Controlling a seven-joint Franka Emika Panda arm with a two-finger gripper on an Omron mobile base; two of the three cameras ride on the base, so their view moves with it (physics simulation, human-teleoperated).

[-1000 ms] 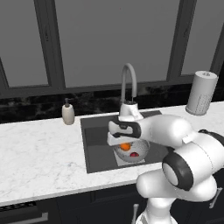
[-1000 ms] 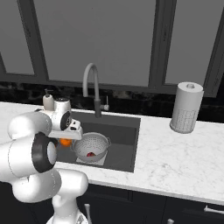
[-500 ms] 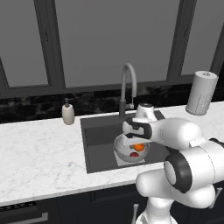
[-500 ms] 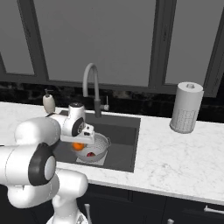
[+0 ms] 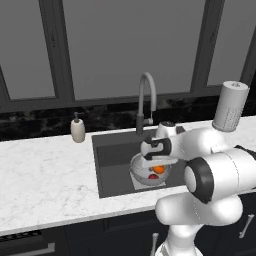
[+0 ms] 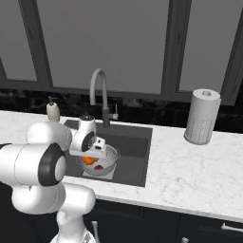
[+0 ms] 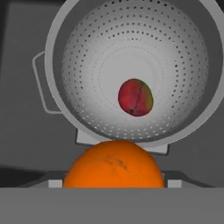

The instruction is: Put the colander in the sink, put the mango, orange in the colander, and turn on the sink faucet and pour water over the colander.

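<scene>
The silvery perforated colander (image 7: 131,57) (image 5: 136,168) (image 6: 110,156) stands on the floor of the dark sink (image 5: 116,154) (image 6: 135,142). The dark red mango (image 7: 136,97) (image 5: 152,176) (image 6: 98,167) lies at its bottom. My gripper (image 7: 113,183) (image 5: 159,165) (image 6: 90,158) hangs just above the colander's near rim, shut on the orange (image 7: 113,164) (image 5: 159,169) (image 6: 88,160). The grey gooseneck sink faucet (image 5: 145,95) (image 6: 97,85) rises behind the basin; no water shows at its spout.
A beige soap dispenser (image 5: 77,130) (image 6: 53,110) stands on the marble counter left of the sink. A paper towel roll (image 5: 230,106) (image 6: 201,116) stands at the right. Dark windows and a black backsplash close the back.
The arm has swung right with the orange, from the sink's left side to over the colander. The mango and colander have stayed put.
</scene>
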